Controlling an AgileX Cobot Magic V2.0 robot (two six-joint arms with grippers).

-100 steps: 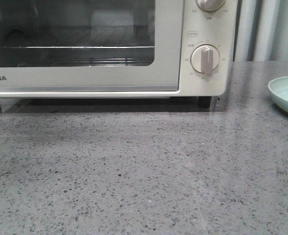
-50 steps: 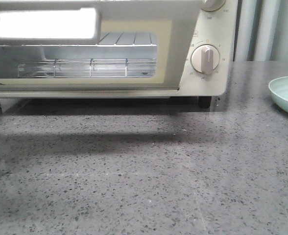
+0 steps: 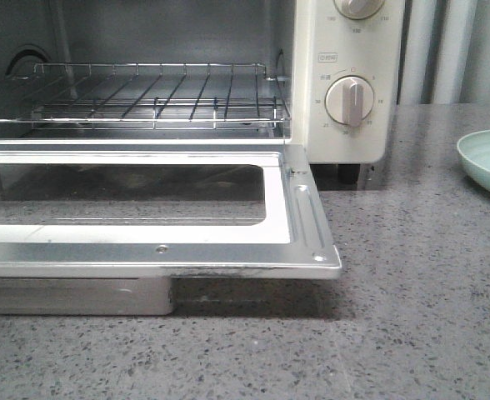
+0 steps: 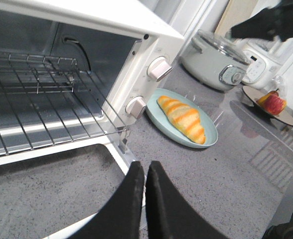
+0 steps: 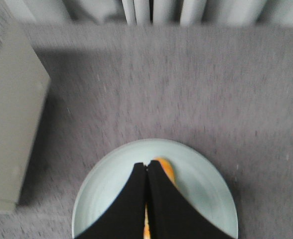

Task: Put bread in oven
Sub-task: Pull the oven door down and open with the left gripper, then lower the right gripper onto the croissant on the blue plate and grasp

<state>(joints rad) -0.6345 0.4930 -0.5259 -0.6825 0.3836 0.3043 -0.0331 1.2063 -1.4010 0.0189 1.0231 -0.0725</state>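
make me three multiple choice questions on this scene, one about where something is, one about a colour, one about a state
1. Where is the bread?
A. on the oven rack
B. on a plate beside the oven
C. on the open door

2. What colour is the plate?
A. pale green
B. red
C. black

3. How is the oven door?
A. shut
B. dropped fully open
C. taken off

Answers:
1. B: in the left wrist view the bread lies on the plate on the counter next to the oven, and the rack is bare.
2. A: its rim shows pale mint green in all three views.
3. B: in the front view the door lies flat in front of the rack, hinged at the bottom.
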